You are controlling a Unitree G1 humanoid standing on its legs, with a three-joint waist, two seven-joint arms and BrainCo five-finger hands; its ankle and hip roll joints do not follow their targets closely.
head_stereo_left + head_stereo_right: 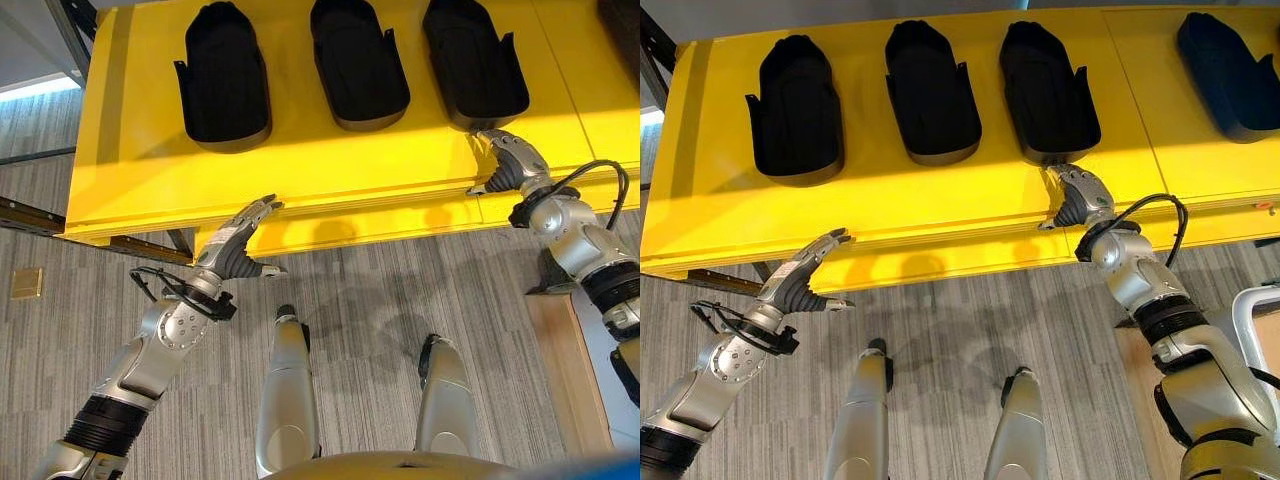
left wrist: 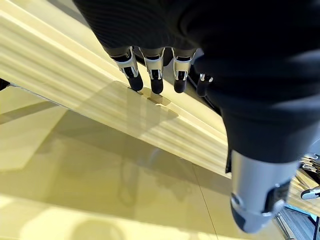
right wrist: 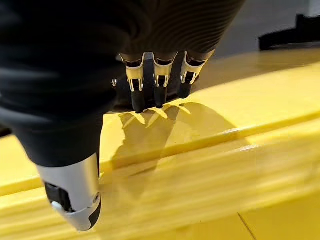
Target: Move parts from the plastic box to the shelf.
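Shelf: the yellow shelf [image 1: 330, 180] spans the upper part of both eye views, its front edge running just past both hands.
Parts on the shelf: three black moulded parts lie side by side, well apart from each other — left part [image 1: 222, 75], middle part [image 1: 357, 62], right part [image 1: 473, 62]. They sit lengthwise in a row, which looks like deliberate spacing so each can be set down without nudging its neighbour.
Fourth part: the right eye view adds a dark blue part [image 1: 1232, 72] further along the shelf.
Plastic box: only its white rim shows, at the right edge of the right eye view.
Right hand: the right hand [image 1: 1077, 197] rests on the shelf just in front of the right part. Its wrist view shows the fingers [image 3: 138, 95] fairly straight, tips at the part's near end, holding nothing; whether they touch it is hard to tell.
Left hand: the left hand [image 1: 240, 247] hovers at the shelf's front edge, fingers [image 2: 156, 80] relaxed and extended, empty.
Stage: judging by this, a part has just been placed.
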